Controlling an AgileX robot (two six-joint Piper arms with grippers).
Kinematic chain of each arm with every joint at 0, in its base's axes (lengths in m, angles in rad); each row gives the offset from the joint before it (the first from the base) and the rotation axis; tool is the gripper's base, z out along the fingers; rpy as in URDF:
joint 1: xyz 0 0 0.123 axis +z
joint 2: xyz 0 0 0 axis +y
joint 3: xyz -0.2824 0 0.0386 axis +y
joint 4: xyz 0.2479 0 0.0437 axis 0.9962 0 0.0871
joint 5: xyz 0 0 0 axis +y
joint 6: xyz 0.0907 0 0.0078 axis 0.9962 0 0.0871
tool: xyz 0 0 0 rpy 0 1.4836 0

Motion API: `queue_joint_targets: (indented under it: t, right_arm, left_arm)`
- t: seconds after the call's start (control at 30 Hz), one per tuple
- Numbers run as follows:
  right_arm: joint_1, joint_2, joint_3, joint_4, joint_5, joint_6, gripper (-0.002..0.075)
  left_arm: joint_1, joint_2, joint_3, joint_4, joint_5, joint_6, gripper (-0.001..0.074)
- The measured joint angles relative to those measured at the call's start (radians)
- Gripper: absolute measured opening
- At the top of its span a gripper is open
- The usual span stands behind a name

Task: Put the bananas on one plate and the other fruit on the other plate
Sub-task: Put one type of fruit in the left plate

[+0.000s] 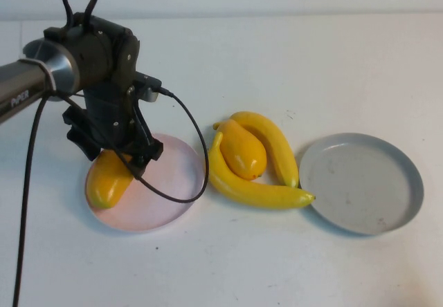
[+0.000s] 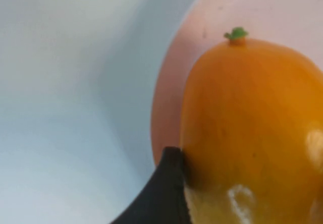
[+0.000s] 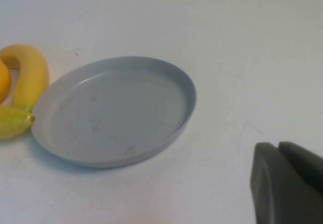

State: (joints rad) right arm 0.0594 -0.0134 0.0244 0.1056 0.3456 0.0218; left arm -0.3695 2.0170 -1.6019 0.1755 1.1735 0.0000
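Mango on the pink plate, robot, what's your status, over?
Left gripper over mango on pink plate, jaws wide. Right gripper shut, parked near grey plate. Second mango, bananas still on table.

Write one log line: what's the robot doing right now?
left gripper: open over mango on pink plate | right gripper: shut, parked by grey plate | bananas: on table

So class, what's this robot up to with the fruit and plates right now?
It is sorting fruit. The left gripper sits over the pink plate, jaws around a mango lying on it. The second mango lies between the two bananas on the table. The grey plate is empty. The right gripper waits shut beside it.
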Motion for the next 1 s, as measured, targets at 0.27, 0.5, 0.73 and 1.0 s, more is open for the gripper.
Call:
queue_joint_targets:
  t: [0.27, 0.5, 0.73, 1.0]
  right_arm:
    - [0.000, 0.000, 0.000, 0.000, 0.000, 0.000, -0.0017]
    - [0.000, 0.000, 0.000, 0.000, 0.000, 0.000, -0.0017]
    - [0.000, 0.000, 0.000, 0.000, 0.000, 0.000, -0.0017]
    - [0.000, 0.000, 0.000, 0.000, 0.000, 0.000, -0.0017]
  left_arm:
    - [-0.018, -0.038, -0.075, -0.069, 0.041, -0.035, 0.0668]
    - [-0.149, -0.042, -0.150, -0.097, -0.064, -0.086, 0.0669]
    - [-0.294, 0.005, -0.178, -0.115, -0.243, -0.192, 0.0669]
    - [-0.314, 0.116, -0.230, -0.169, -0.205, -0.216, 0.0669]
